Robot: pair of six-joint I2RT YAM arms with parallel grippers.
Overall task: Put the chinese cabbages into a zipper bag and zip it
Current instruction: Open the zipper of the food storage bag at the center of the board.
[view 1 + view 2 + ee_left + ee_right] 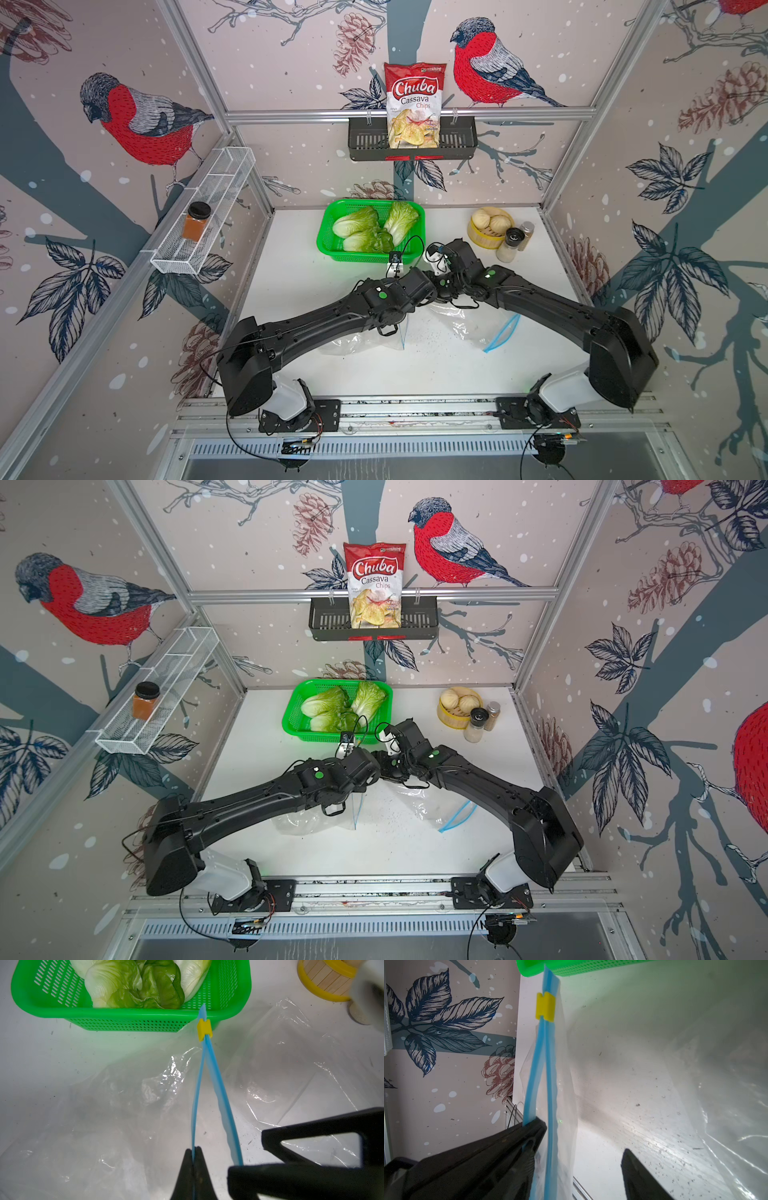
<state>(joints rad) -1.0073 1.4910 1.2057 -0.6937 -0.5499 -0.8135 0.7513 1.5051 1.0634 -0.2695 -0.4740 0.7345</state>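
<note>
While pinching one blue strip (196, 1095) of zipper bag (104, 1126) in tight-closed left gripper (194, 1151), straddles other strip (220, 1088), right gripper (579, 1147) jaws apart, unclamped; chinese cabbages (374, 230) in green basket (353, 255), worktop (291, 291) back edge; "Chuba Cassava Chips" on packet (413, 104).

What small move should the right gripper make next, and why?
Probably close the right gripper on the free blue strip between its open jaws. The left gripper pinches the other strip, the bag is barely parted, and the cabbages lie in the basket.
</note>
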